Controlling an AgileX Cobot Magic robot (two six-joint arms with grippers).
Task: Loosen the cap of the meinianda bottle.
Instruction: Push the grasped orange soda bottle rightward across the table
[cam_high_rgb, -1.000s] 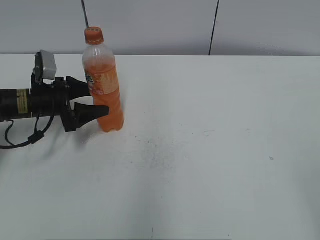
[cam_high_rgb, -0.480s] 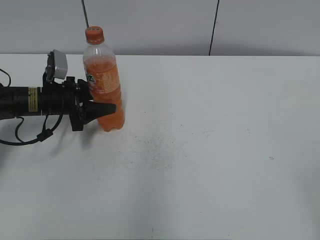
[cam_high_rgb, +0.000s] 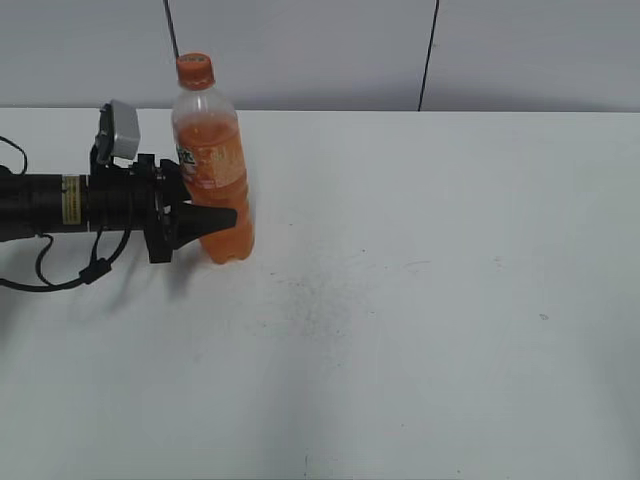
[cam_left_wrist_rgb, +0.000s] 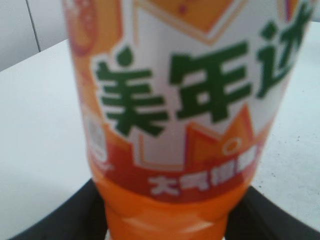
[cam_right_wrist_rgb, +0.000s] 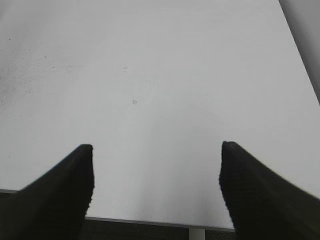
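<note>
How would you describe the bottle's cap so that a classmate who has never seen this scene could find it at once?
Start at the white table and look to its far left, where a tall clear bottle of orange drink stands between the fingers of the left tool. Follow the bottle up past its orange-and-white label to the neck. The cap is the small round orange piece on top, the highest thing on the table.

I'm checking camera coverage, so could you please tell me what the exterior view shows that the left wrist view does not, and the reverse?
Only the exterior view shows the cap, the left arm reaching in from the side, and the whole upright bottle. Only the left wrist view shows the label's green characters up close. Both show the meinianda bottle between the fingers of the left gripper and the white table.
</note>
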